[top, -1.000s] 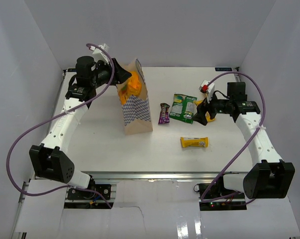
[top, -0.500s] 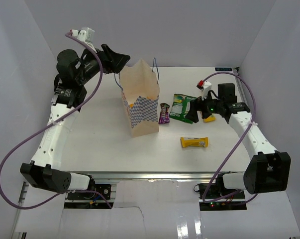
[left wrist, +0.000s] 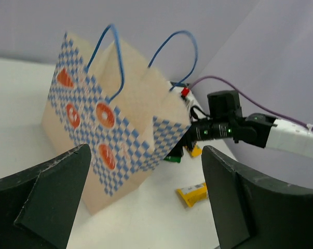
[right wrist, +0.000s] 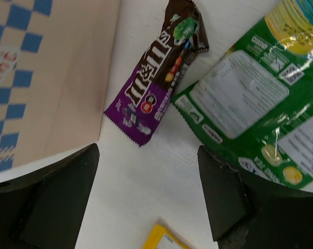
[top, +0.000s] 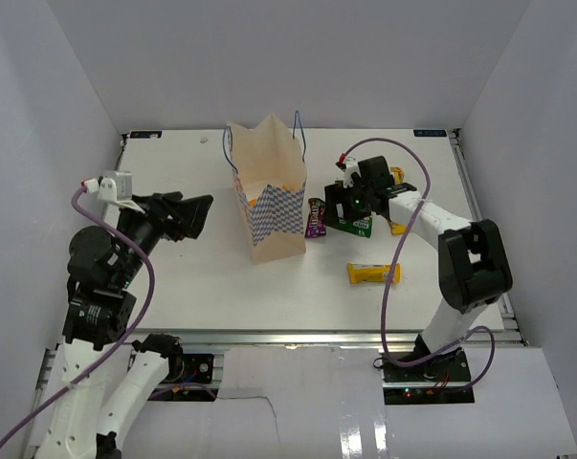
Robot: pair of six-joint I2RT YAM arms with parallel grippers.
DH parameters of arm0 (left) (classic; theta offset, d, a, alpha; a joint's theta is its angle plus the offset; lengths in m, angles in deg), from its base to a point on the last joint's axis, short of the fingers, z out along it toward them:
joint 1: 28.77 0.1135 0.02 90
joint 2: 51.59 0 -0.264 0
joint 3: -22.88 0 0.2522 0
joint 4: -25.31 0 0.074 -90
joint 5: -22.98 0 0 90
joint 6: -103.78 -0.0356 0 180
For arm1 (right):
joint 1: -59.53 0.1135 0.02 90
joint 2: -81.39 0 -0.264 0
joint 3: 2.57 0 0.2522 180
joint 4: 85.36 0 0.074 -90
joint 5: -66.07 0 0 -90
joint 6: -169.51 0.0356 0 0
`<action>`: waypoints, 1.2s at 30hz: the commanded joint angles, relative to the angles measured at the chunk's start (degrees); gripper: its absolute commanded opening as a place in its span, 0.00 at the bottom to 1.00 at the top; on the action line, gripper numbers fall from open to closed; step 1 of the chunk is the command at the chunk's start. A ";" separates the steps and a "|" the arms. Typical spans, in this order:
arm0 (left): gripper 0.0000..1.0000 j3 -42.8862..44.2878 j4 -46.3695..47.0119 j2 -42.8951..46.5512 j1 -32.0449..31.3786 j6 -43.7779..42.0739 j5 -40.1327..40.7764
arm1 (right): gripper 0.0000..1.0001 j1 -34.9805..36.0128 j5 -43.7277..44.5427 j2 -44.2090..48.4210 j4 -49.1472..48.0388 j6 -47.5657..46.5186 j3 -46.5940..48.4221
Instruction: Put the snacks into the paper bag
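**Left arm backs off the bag, right one goes snack hunting**

So the left gripper is wide apart with nothing in it. A second ago it was right at the mouth of the paper bag with the orange packet, and half a second ago it had lifted up behind the bag's left side. Now it has swung down toward the near-left of the table, well apart from the bag, with its fingers pointing level at the bag's side. The arm behind it is folded up, its elbow raised toward the overhead camera.

The bag was squashed over a second ago. It's upright now with both blue handles standing, and a bit of orange shows inside its mouth.

The right gripper is also apart and holding nothing. It has slid left from the far side of the green pouch and now hangs facing down over bare table, just below the purple bar and the pouch's left corner. The bag wall is close on its left. Its forearm reaches back-left from the near-right base.

The purple bar lies just right of the bag, touching the pouch's edge. The yellow bar sits alone nearer the front.
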 commanded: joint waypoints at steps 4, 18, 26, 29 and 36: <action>0.98 -11.77 -8.70 11.46 -0.19 9.96 7.89 | 0.80 2.26 2.99 -10.23 -4.17 3.20 9.91; 0.98 -18.46 -12.40 16.04 -0.19 14.28 8.34 | 0.72 4.45 7.64 -23.68 -4.44 4.35 17.92; 0.98 -22.15 -12.13 17.97 -0.19 16.30 7.81 | 0.53 4.72 17.23 -22.11 -3.91 1.71 11.17; 0.98 -22.94 -11.87 18.76 -0.19 16.65 7.63 | 0.40 4.28 16.36 -19.47 -5.14 0.92 8.69; 0.98 -24.87 -10.20 18.76 -0.19 16.56 5.52 | 0.18 1.12 6.62 -8.58 -6.02 -3.38 9.30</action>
